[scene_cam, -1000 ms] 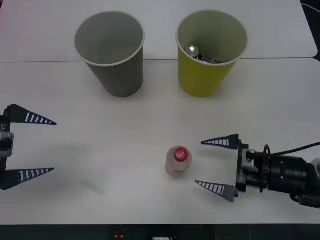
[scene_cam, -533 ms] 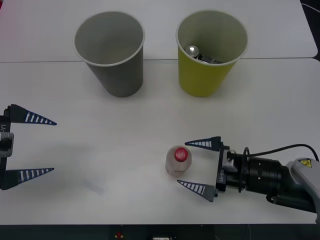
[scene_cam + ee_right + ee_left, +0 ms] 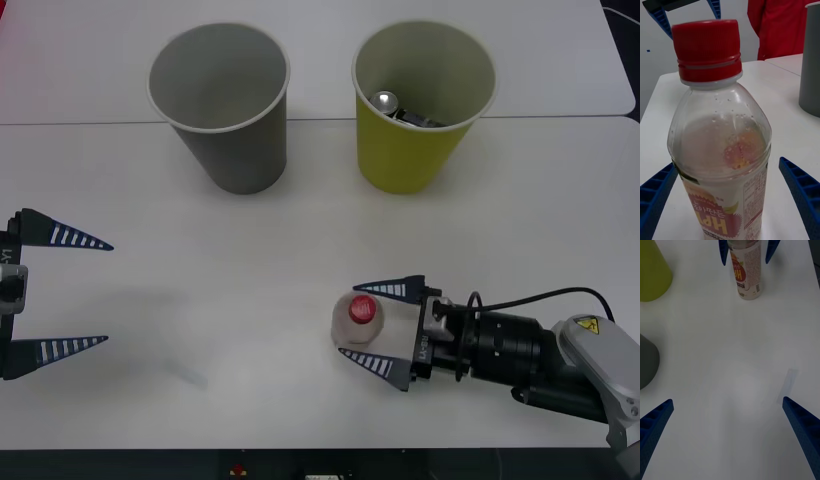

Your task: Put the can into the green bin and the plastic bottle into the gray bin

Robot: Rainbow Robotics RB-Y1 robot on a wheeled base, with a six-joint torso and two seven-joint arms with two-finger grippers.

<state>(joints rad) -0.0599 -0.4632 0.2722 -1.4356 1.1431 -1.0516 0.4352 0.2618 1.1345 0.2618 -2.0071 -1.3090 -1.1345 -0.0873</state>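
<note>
On the white table (image 3: 250, 260), the job is about half done. The can (image 3: 386, 100) already lies inside the green bin (image 3: 415, 160), down near the bottom with its shiny top showing. The gray bin (image 3: 235, 150) stands next to it, and nothing can be seen inside it.

The plastic bottle (image 3: 358, 320) stands upright near the front of the table, well away from both bins. The right gripper (image 3: 372, 324) reaches around it, with one blue finger on each side of the bottle. Its fingers are spread apart and do not squeeze the bottle yet.

The left gripper (image 3: 60, 293) waits at the left edge of the table, with its fingers spread wide and nothing between them.

What is left, I think, is to pinch the bottle, lift it, and drop it into the gray bin.
</note>
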